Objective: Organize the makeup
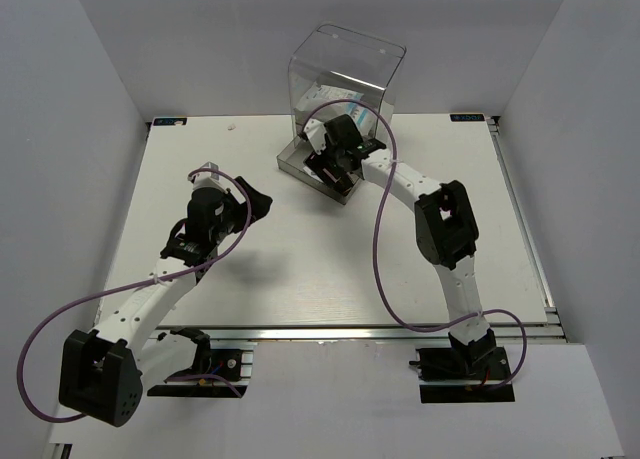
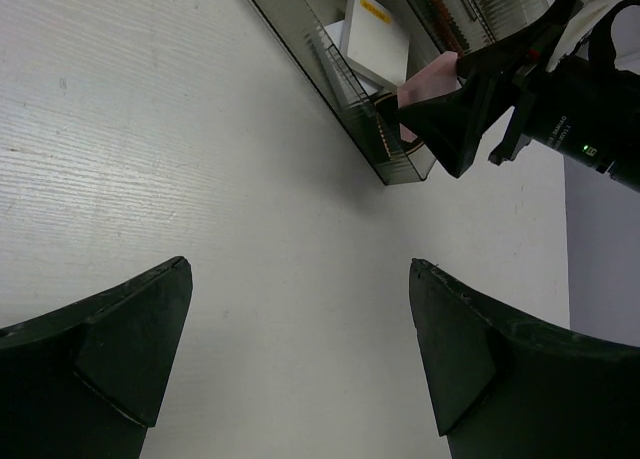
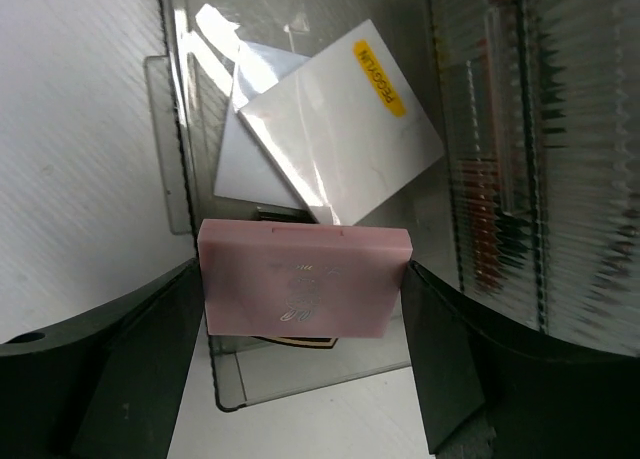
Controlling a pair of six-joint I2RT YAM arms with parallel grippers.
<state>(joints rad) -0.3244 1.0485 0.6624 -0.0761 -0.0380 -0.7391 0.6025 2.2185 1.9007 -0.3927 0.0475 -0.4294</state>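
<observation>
My right gripper [image 3: 300, 314] is shut on the pink square [image 3: 300, 279] and holds it just above the pulled-out clear drawer [image 3: 185, 159]. Two white squares [image 3: 340, 119] lie overlapping in that drawer. The black gold-rimmed compact [image 3: 300, 341] shows as a sliver under the pink square. Dark-red sticks [image 3: 495, 159] show blurred behind ribbed plastic on the right. The clear packet is in the top of the clear drawer box. My left gripper [image 2: 300, 319] is open and empty over bare table. It sees the pink square [image 2: 425, 79] in the right gripper's fingers [image 2: 450, 129].
The large clear plastic drawer box [image 1: 345, 74] stands at the back centre, its drawer [image 1: 290, 161] pulled out toward the arms. My left gripper [image 1: 250, 201] is left of the drawer, my right gripper [image 1: 335, 164] over it. White walls enclose the table.
</observation>
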